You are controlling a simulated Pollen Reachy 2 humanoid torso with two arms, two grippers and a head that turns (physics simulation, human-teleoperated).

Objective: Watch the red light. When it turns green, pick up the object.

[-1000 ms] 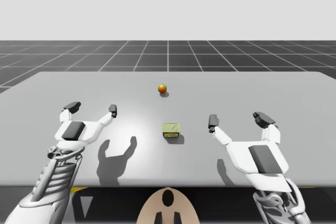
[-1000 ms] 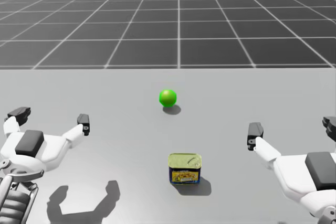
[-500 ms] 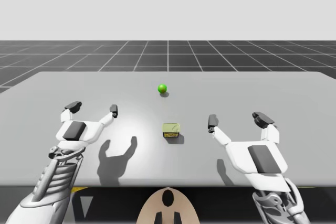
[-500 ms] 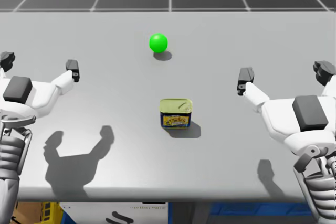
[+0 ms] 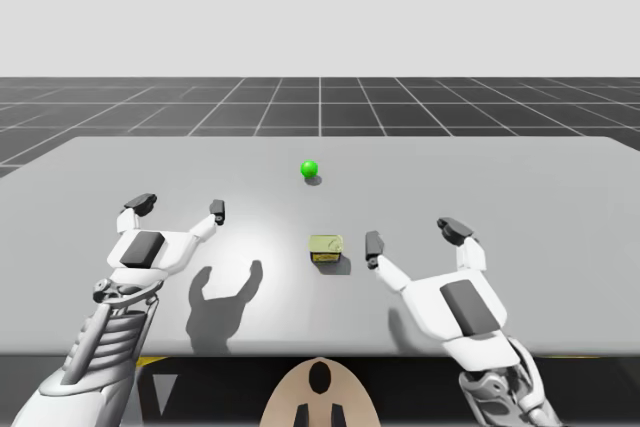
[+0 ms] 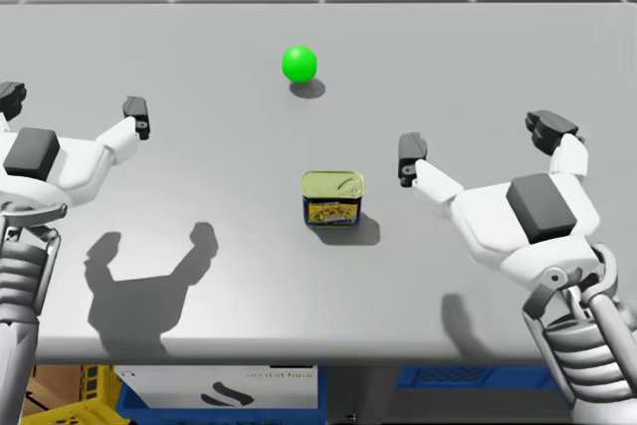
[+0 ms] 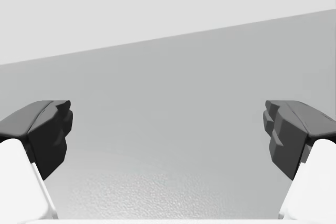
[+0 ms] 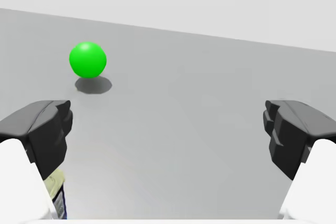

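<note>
Green light (image 5: 309,168) behind squat yellow can (image 5: 326,249); left end effector (image 5: 178,205) and right end effector (image 5: 412,236) both spread apart

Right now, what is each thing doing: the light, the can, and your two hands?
light: shining green.
yellow can: standing upright, nothing touching it.
left hand: open, empty, well away from the can.
right hand: open, empty, close beside the can, not touching it.

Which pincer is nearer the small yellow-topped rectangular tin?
Right. My right pincer sits open beside the yellow-topped rectangular tin; my left pincer is open, much farther on its other side.
</note>
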